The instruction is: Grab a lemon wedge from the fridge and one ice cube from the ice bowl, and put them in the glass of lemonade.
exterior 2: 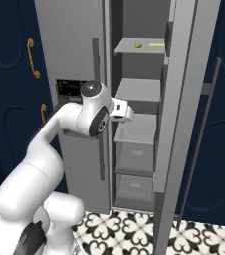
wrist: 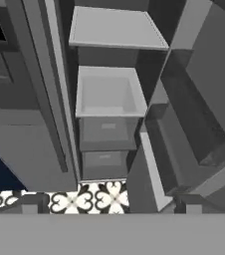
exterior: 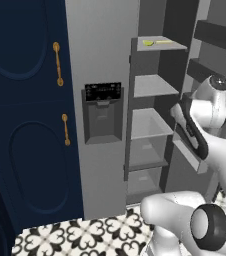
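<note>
Your claw (wrist: 107, 208) shows as two dark tips at the bottom of the hand view, spread wide with nothing between them. It looks down into the fridge (exterior: 102, 60), whose right door stands open. Past the tips you see the patterned floor (wrist: 92, 198), then two grey drawers (wrist: 106, 133) stacked low in the fridge, a white bin (wrist: 109, 94) above them, and a bare shelf (wrist: 114, 30) higher still.

In the right base view your arm (exterior 2: 92, 112) reaches toward the middle shelves from the left, its wrist just in front of them.

The lemon wedge (exterior: 148, 43) lies on the top shelf (exterior: 172, 45), well above your hand, toward that shelf's left part; a pale yellow strip (exterior: 161, 42) lies just beside it. The same wedge (exterior 2: 138, 45) shows in the right base view.

Left of the fridge stand navy cabinets (exterior: 20, 100) with brass handles (exterior: 58, 64).
</note>
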